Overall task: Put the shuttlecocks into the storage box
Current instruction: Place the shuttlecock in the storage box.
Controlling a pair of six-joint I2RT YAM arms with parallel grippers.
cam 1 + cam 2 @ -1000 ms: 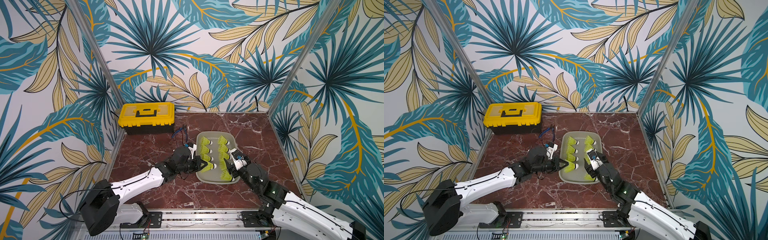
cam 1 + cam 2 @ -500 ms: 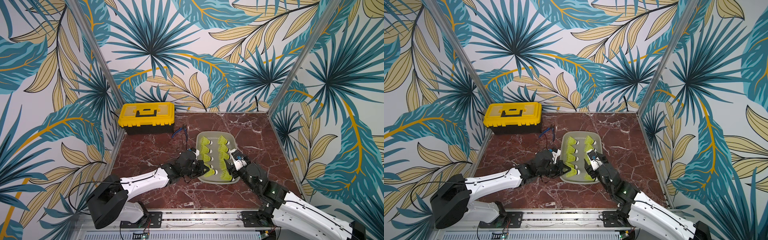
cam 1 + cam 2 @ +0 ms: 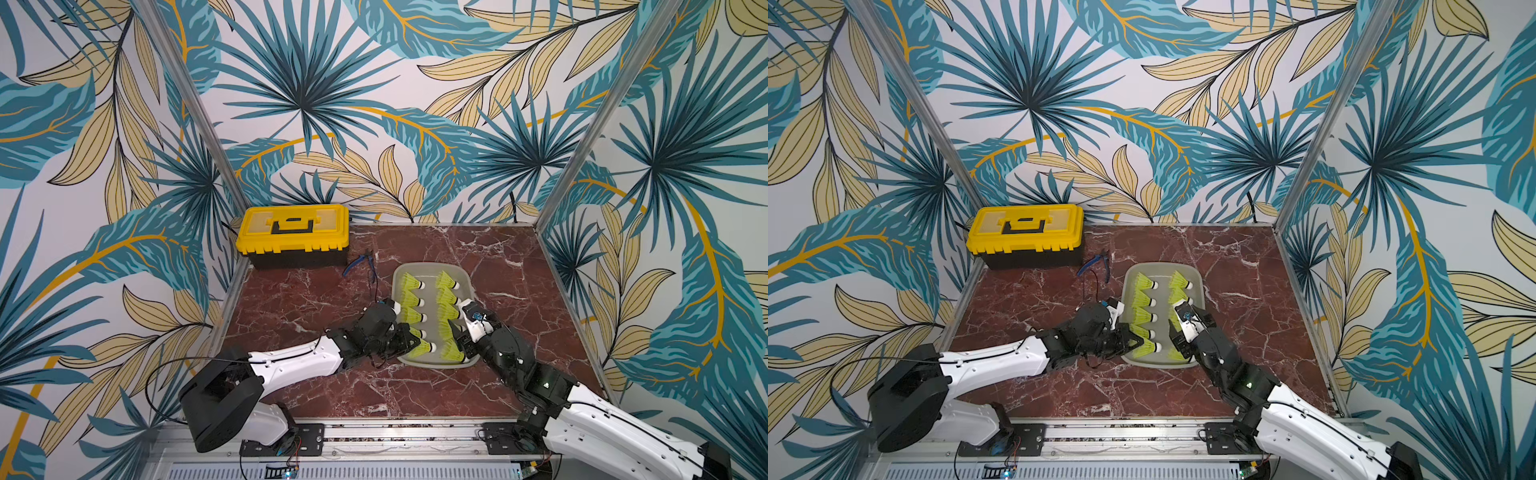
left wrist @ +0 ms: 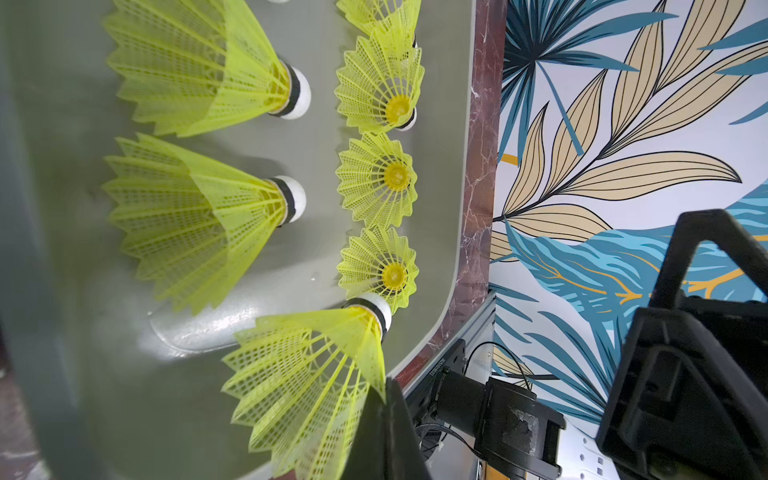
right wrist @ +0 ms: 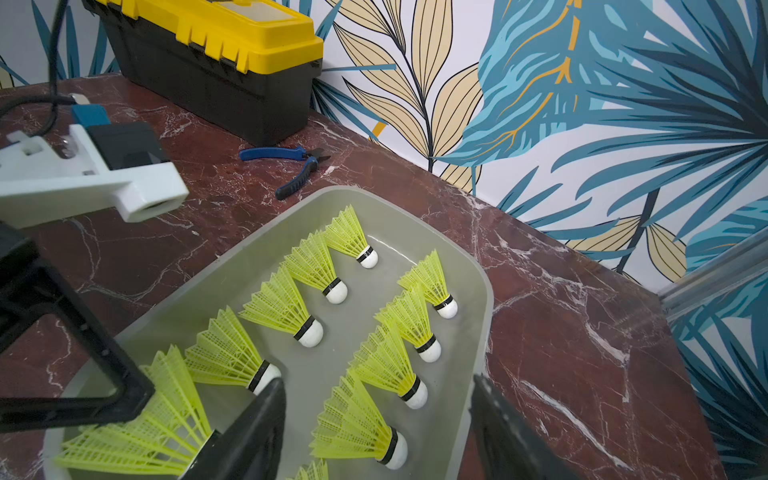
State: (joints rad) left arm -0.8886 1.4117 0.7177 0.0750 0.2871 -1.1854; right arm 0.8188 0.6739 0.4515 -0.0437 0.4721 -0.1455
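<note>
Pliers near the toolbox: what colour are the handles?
Blue handles on the pliers, clearest in the right wrist view.

The shuttlecocks are netted plastic, the storage box smooth glossy plastic.

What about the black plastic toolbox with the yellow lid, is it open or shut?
Shut. The yellow lid lies flat on the black plastic toolbox, with no gap.
</note>
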